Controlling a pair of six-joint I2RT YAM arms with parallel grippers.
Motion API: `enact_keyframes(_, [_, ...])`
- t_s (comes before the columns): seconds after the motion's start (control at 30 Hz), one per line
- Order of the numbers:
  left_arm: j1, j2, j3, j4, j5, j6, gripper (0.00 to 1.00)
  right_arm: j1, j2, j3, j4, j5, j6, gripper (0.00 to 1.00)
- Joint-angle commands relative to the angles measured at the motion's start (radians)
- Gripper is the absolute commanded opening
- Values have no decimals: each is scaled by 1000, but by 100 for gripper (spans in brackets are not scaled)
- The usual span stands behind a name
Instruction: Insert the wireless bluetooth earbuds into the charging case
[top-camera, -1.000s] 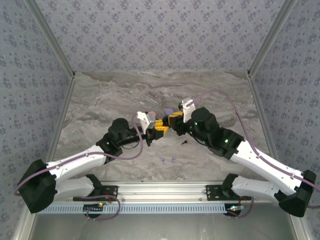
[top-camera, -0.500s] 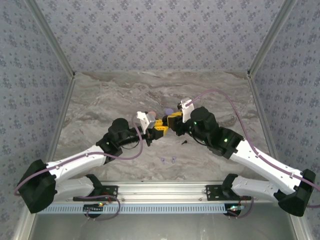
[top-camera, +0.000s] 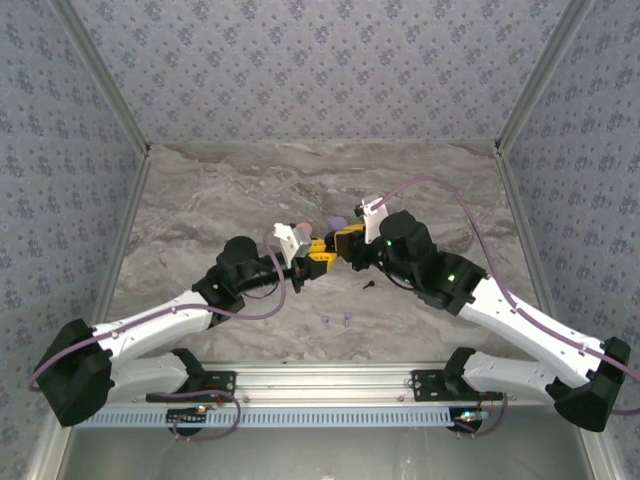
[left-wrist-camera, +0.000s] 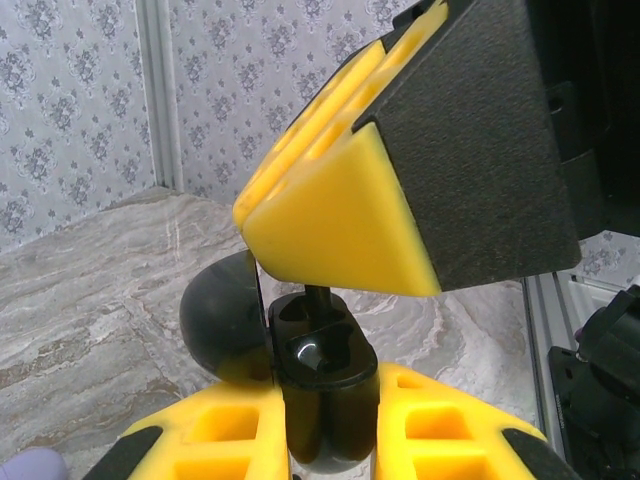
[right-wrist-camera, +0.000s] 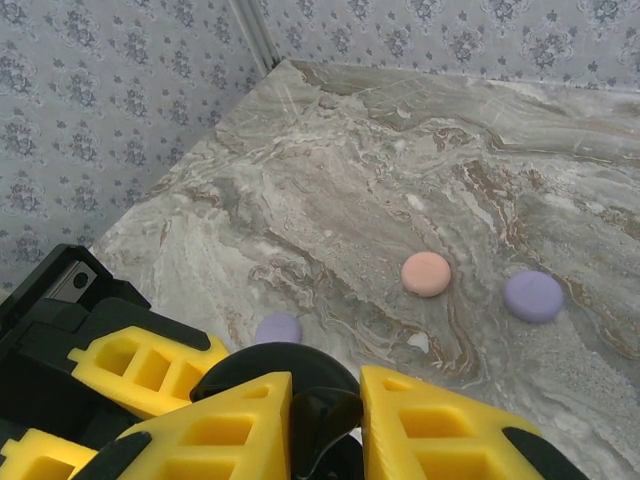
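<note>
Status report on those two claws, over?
Left gripper shut on open black case. Right gripper shut on black earbud, right above case. Lavender earbuds loose on table, out of the way.

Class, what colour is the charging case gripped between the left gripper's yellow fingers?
Glossy black; the charging case shows best in the left wrist view.

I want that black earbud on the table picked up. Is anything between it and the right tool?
Nothing visible is. The tiny black stemmed earbud lies alone on the grey marble table, just nearer than the right tool, which meets the glossy black charging case in the left tool.
</note>
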Motion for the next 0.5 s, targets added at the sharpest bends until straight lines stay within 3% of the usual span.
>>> enact_keyframes(0.0, [-11,-25,10,65,12,9,7,6,18,25,-45,-56,27,25])
enact_keyframes(0.47, [-11,-32,5,72,12,51,7,-35,30,70,-104,-80,75,25])
